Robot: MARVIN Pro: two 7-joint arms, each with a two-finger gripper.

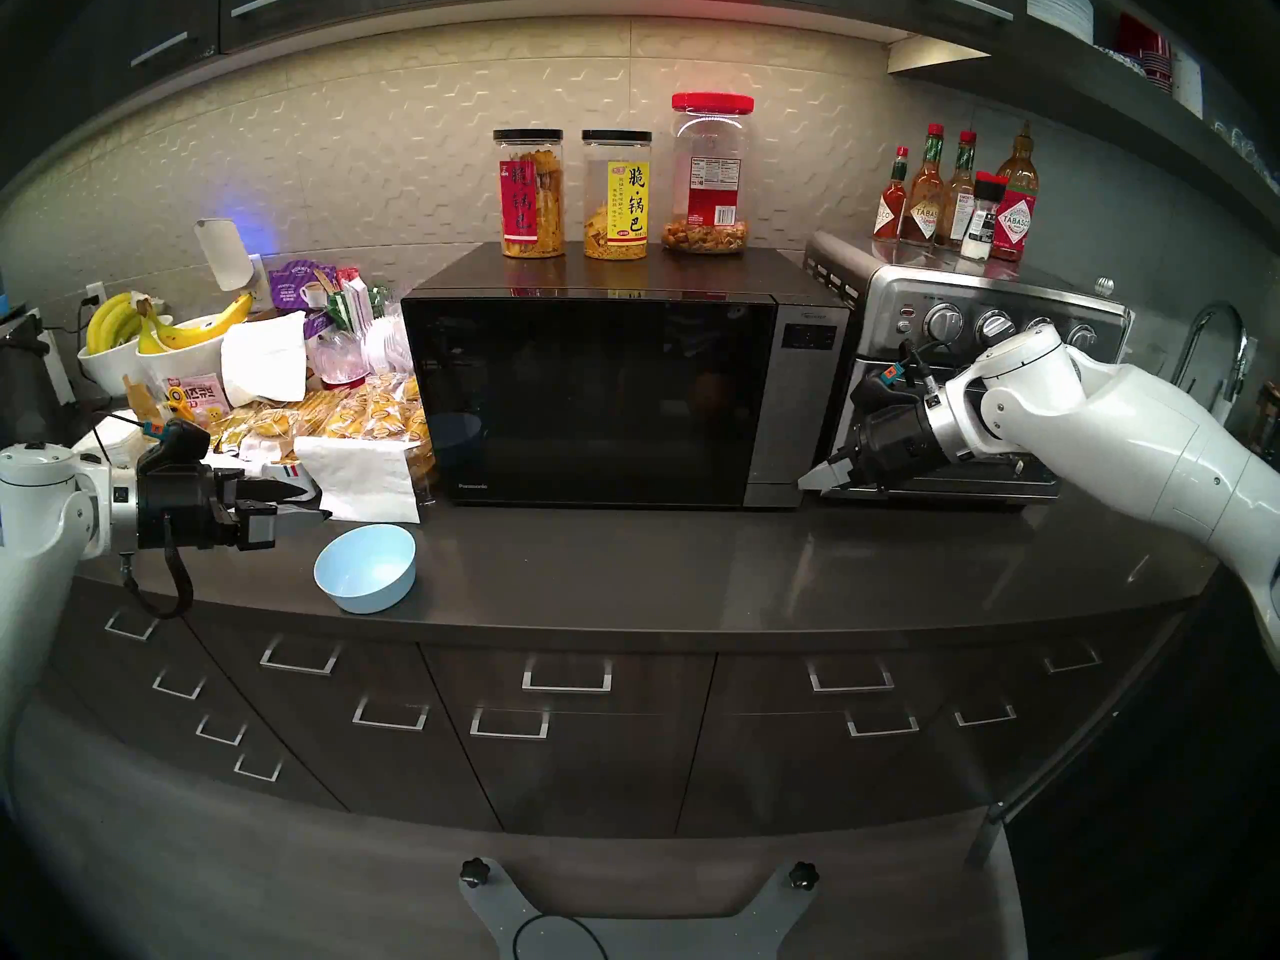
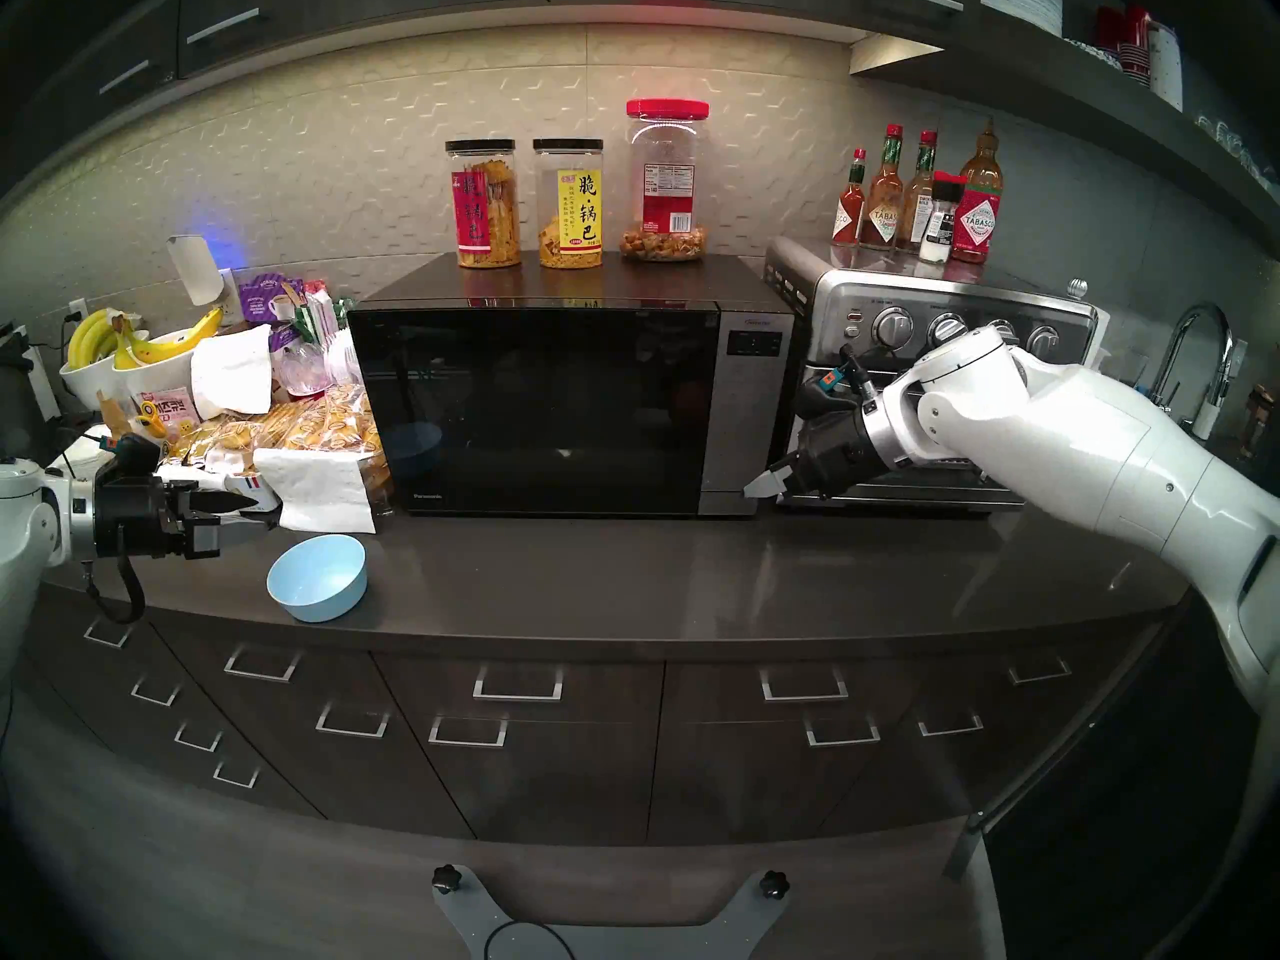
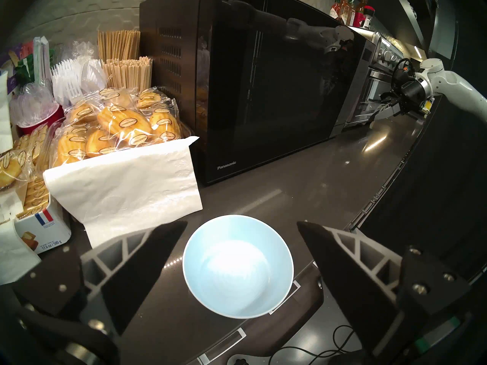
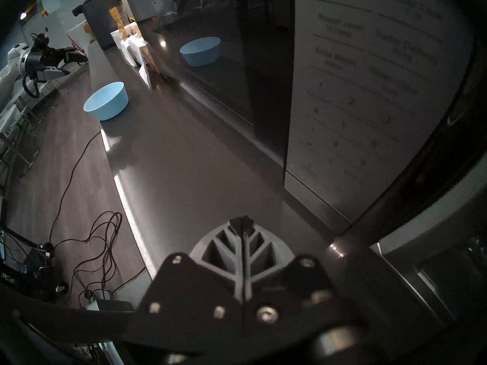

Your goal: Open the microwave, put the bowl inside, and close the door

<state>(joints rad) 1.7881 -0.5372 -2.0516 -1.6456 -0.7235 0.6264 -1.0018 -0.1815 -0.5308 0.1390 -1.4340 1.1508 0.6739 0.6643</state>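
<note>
The black Panasonic microwave (image 1: 589, 397) stands at the middle of the counter with its door (image 2: 533, 411) shut. The light-blue bowl (image 1: 366, 567) sits upright and empty near the counter's front edge, left of the microwave. My left gripper (image 1: 318, 503) hovers open just left of the bowl. In the left wrist view its fingers (image 3: 158, 251) stand either side of the bowl (image 3: 238, 267) without touching it. My right gripper (image 1: 805, 484) is shut on nothing, its tip by the lower right corner of the microwave's silver control panel (image 1: 807, 397). In the right wrist view the fingertips (image 4: 241, 221) are pressed together.
A stainless toaster oven (image 1: 970, 328) stands right of the microwave, behind my right arm, with sauce bottles (image 1: 956, 196) on top. Three jars (image 1: 616, 196) stand on the microwave. Packaged cakes (image 1: 360, 418), a white napkin (image 1: 360, 474) and banana bowls (image 1: 159, 356) crowd the left.
</note>
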